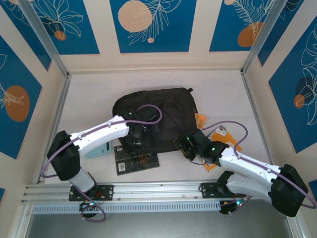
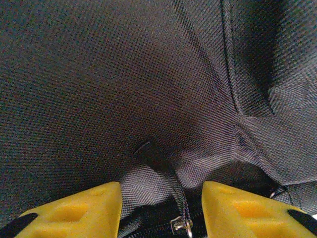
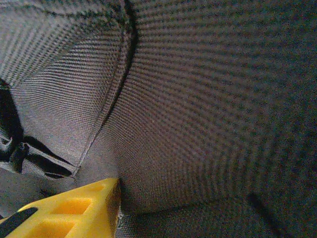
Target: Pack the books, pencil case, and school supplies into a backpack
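Observation:
The black backpack [image 1: 158, 111] lies flat mid-table. At its near edge my left gripper [image 1: 134, 139] has its yellow fingers [image 2: 84, 210] on either side of a raised fold of backpack fabric [image 2: 148, 183] with a zip pull [image 2: 182, 225]. My right gripper [image 1: 184, 145] is at the near right edge. One of its yellow fingers [image 3: 74, 210] presses into the fabric [image 3: 198, 124], which hides the other. A black book with gold patterning [image 1: 137, 159] lies in front of the backpack. Orange books [image 1: 224, 136] lie to the right. A pale teal flat piece [image 1: 97, 150] sits beside my left arm.
Metal frame posts [image 1: 57, 114] and patterned walls close in the table on three sides. A rail [image 1: 158, 191] runs along the near edge by the arm bases. Purple cables [image 1: 148, 119] loop over both arms above the backpack.

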Robot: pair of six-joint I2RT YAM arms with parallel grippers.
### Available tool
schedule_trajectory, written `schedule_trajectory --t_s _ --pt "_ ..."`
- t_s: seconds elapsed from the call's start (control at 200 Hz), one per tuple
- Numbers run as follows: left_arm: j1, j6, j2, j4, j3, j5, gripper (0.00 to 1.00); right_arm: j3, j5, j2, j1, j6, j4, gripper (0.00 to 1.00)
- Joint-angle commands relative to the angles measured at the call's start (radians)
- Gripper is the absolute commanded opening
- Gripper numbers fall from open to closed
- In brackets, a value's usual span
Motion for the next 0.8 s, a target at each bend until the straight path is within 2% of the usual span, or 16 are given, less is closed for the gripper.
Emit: schedule_trajectory --t_s 0.0,0.095,0.21,0.445,0.795 --pt "-0.014 -0.028 0.026 -0.017 0.008 0.022 0.45 -0.018 0.057 0.003 -0.011 0.014 -0.033 0.46" --pt "-0.014 -0.033 0.050 -0.012 0.007 0.017 0.41 -0.017 0.055 0.007 -0.012 0.014 -0.029 0.46" --pt "-0.014 -0.035 0.068 0.014 -0.008 0.036 0.30 -0.015 0.054 0.008 -0.012 0.014 -0.031 0.46" --pt "-0.014 -0.016 0.079 0.027 -0.023 0.053 0.00 -0.013 0.068 -0.002 -0.012 0.012 -0.044 0.45" --pt "-0.009 -0.015 -0.070 -0.015 -0.016 -0.075 0.00 -0.022 0.102 -0.032 -0.016 -0.004 -0.069 0.45"
